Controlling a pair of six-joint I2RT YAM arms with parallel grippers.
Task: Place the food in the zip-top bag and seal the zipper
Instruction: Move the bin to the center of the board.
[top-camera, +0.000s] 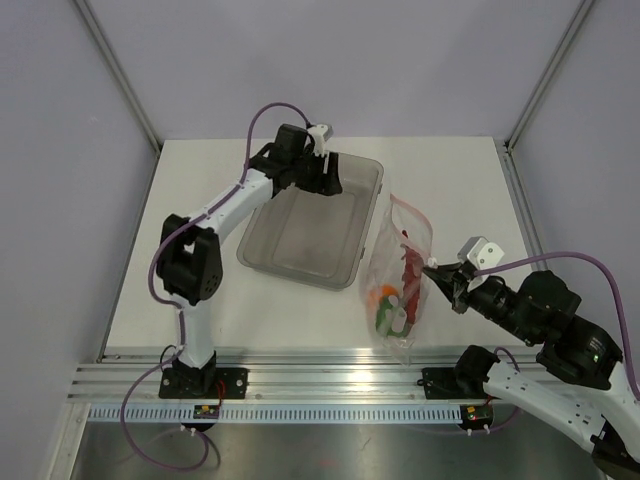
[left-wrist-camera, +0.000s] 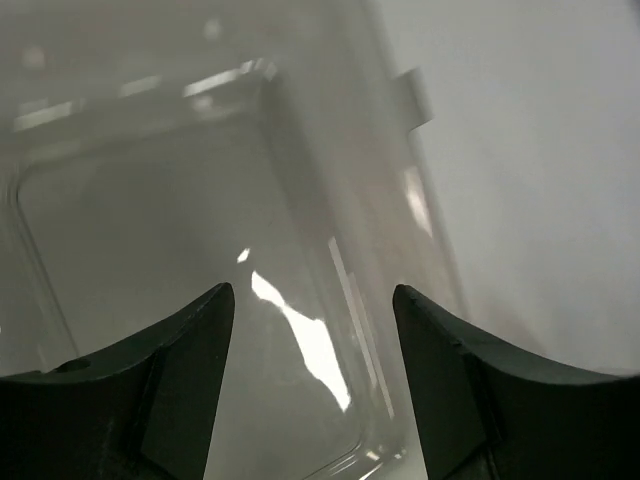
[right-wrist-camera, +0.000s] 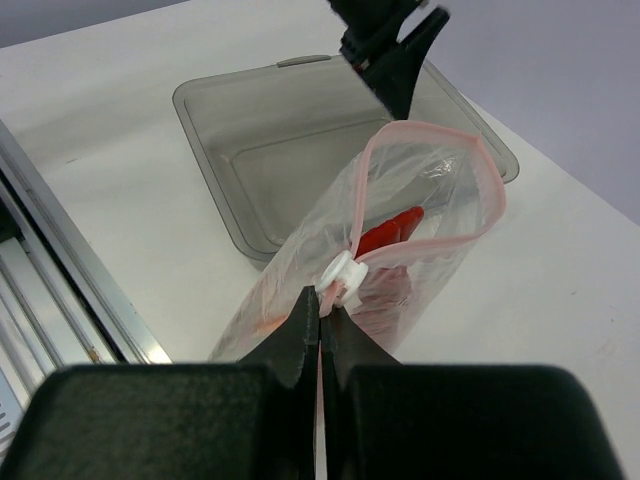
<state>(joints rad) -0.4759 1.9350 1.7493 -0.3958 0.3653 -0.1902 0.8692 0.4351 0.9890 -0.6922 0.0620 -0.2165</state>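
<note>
The clear zip-top bag (top-camera: 400, 285) lies right of the tray. Inside it are the red lobster (top-camera: 408, 262), the orange fruit (top-camera: 372, 295) and the green pepper (top-camera: 385, 316). My right gripper (top-camera: 435, 268) is shut on the pink zipper (right-wrist-camera: 360, 215) strip, just behind its white slider (right-wrist-camera: 343, 279). In the right wrist view my right gripper (right-wrist-camera: 322, 305) pinches the strip, the bag's (right-wrist-camera: 300, 270) mouth beyond the slider stands open in a loop, and the lobster (right-wrist-camera: 392, 229) shows inside. My left gripper (top-camera: 330, 178) is open and empty above the tray's far end (left-wrist-camera: 312, 300).
A rigid smoky clear tray (top-camera: 305, 225) stands in the middle of the white table; it also shows in the left wrist view (left-wrist-camera: 150, 220) and the right wrist view (right-wrist-camera: 290, 140). An aluminium rail (top-camera: 320, 385) runs along the near edge. Frame posts stand at the back corners.
</note>
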